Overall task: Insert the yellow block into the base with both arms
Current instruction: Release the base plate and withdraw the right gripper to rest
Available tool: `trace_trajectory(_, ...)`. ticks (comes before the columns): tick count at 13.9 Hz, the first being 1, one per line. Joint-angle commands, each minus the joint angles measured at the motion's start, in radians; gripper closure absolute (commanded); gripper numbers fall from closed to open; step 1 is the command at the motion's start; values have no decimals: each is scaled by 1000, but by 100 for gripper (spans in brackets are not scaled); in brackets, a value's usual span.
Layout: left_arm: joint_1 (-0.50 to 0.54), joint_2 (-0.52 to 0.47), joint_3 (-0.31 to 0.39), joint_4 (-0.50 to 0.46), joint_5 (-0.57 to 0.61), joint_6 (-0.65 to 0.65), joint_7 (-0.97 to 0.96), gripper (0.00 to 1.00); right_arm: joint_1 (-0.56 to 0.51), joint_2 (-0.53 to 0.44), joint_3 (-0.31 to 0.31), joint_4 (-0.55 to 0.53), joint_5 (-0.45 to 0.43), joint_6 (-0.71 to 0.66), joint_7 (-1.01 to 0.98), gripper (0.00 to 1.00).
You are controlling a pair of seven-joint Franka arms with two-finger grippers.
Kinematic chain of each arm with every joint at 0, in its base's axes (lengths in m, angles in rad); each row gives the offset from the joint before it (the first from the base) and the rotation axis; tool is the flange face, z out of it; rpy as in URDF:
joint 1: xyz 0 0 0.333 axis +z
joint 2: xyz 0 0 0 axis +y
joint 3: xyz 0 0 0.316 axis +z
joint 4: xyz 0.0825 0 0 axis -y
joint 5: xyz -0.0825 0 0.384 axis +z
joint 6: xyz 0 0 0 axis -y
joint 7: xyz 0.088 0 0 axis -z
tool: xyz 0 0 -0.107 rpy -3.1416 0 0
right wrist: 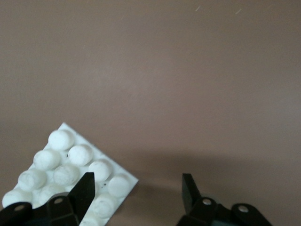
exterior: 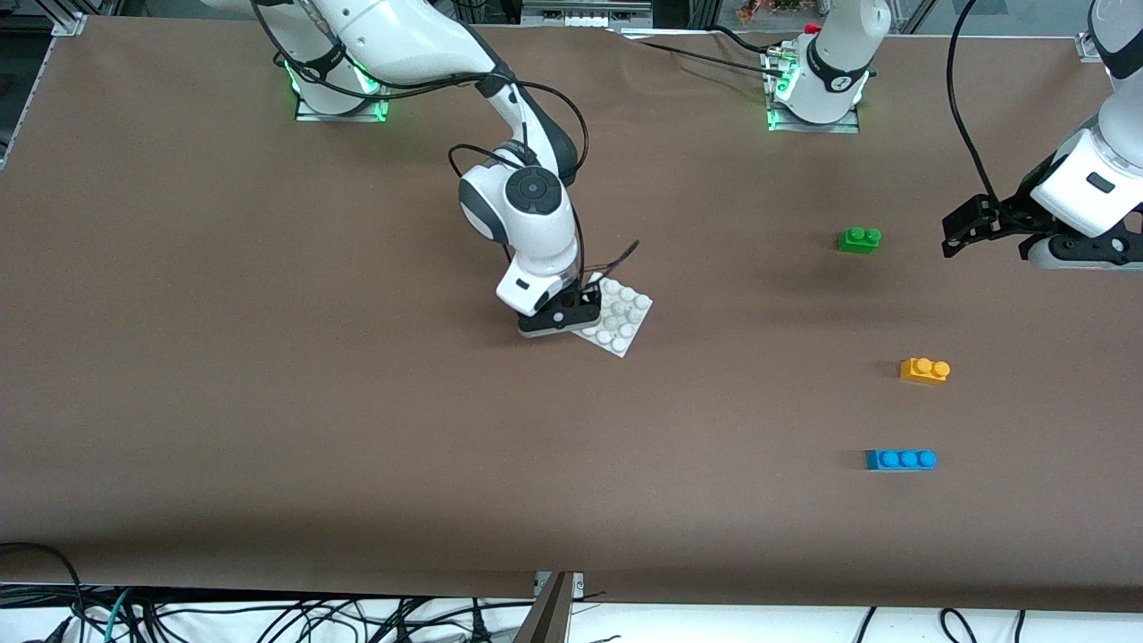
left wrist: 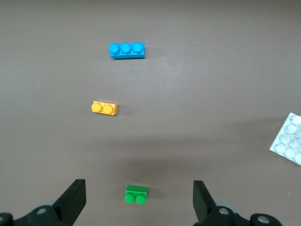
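Observation:
The yellow block [exterior: 924, 370] lies on the table between the green and blue bricks; it also shows in the left wrist view [left wrist: 104, 108]. The white base [exterior: 621, 314] lies flat near the table's middle and shows in the right wrist view [right wrist: 70, 165] and the left wrist view [left wrist: 289, 141]. My right gripper [exterior: 571, 313] is open and low at the base's corner [right wrist: 137, 186], with one finger over the base's edge and the other over bare table. My left gripper [exterior: 954, 234] is open and empty, up in the air beside the green brick [left wrist: 138, 186].
A green two-stud brick [exterior: 859, 239] lies farther from the front camera than the yellow block [left wrist: 136, 194]. A blue three-stud brick [exterior: 900, 459] lies nearer to it [left wrist: 127, 50]. Brown table cover; cables hang along the front edge.

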Motion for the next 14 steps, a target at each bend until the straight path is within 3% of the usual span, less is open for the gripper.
trace_trajectory(1, -3, -7, 2, 15, -22, -24, -3, 0, -78, -12, 17, 118, 21, -199, -70, 10)
trace_trajectory(2, -3, -7, 2, 15, -22, -24, -1, 0, -112, -34, 21, 125, 48, -216, -104, 9)
trace_trajectory(3, -3, -5, 2, 15, -21, -24, 2, 0, -121, -41, 17, 126, 70, -220, -115, 0)
trace_trajectory(6, -1, -5, 4, 15, -21, -24, 4, 0, -146, -67, -14, 129, 72, -296, -121, 0)
trace_trajectory(9, -1, -1, 4, 15, -21, -24, 5, 0, -257, -195, -35, 124, 75, -412, -162, 0)
trace_trajectory(11, -1, -1, 4, 15, -21, -24, 8, 0, -339, -270, -43, 112, 123, -514, -366, 0)
trace_trajectory(14, -1, 1, 5, 15, -22, -24, 4, 0, -357, -440, -115, -10, 145, -603, -394, 0)
